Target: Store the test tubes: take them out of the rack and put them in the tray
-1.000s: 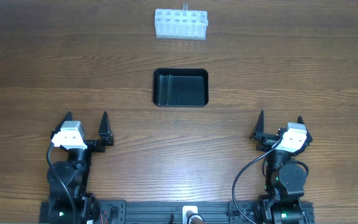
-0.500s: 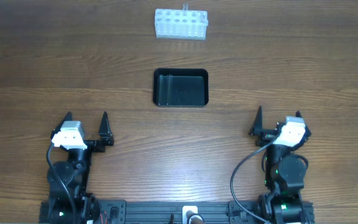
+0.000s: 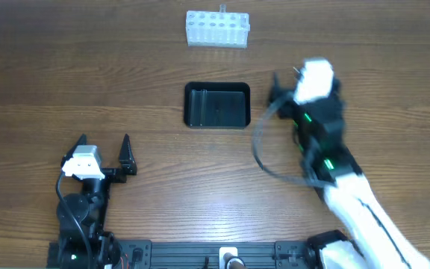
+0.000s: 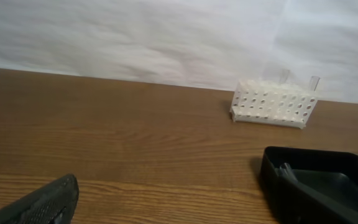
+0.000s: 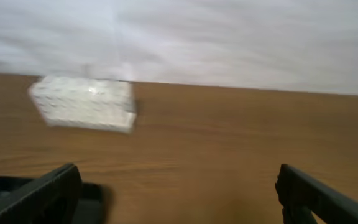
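1. Top view: white perforated plastic rack (image 3: 217, 29) stands beyond the black rectangular tray (image 3: 217, 85), a clear test tube (image 3: 222, 9) upright in it.
2. Left tool (image 3: 103, 140) released, near its base.
3. Right tool (image 5: 178, 177) released, near the tray's right side.

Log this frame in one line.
right hand: open, empty, right of tray, facing rack | left hand: open, empty, near its base | test tube: upright in rack

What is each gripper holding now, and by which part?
Nothing is held. The left gripper and the right gripper both have open, empty jaws, away from the rack.
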